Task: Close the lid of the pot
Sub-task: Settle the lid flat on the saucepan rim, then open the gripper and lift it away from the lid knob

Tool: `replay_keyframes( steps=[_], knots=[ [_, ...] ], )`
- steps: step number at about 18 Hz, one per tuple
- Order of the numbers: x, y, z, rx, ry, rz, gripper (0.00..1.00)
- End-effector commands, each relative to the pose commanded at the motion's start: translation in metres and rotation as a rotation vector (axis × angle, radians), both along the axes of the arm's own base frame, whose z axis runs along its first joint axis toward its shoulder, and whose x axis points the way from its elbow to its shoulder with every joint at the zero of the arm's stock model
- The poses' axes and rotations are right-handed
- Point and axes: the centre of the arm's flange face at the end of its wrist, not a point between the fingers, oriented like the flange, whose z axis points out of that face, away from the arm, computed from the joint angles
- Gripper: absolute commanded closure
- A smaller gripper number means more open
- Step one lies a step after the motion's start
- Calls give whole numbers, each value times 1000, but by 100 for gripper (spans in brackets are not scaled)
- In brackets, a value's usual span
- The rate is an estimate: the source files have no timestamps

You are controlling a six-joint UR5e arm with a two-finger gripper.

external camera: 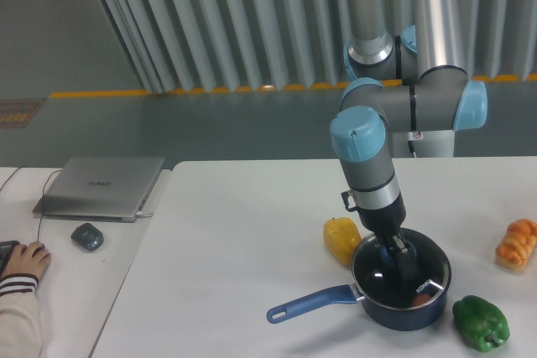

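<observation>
The pot (pixel 401 287) sits on the table (pixel 235 241) with its lid (pixel 377 267) on top. The gripper (pixel 396 259) is down at the blue knob, but I cannot tell if the fingers pinch it. The glass lid looks hard, slippery and easy to break, so the knob seems the best place to hold.

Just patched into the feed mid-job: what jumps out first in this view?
The gripper is down at the pot near the table's front right, at the blue knob of the pot lid. A yellow pepper lies just left of the pot, and a green pepper to its right.
</observation>
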Motion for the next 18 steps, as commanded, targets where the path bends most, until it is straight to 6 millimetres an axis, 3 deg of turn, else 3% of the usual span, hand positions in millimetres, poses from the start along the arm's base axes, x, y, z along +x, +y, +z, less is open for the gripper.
replay_keyframes(
  steps=[6, 18],
  knots=[
    [3, -1, 8, 20, 10, -9, 0],
    [47, -26, 68, 42, -106, -44, 0]
  ],
)
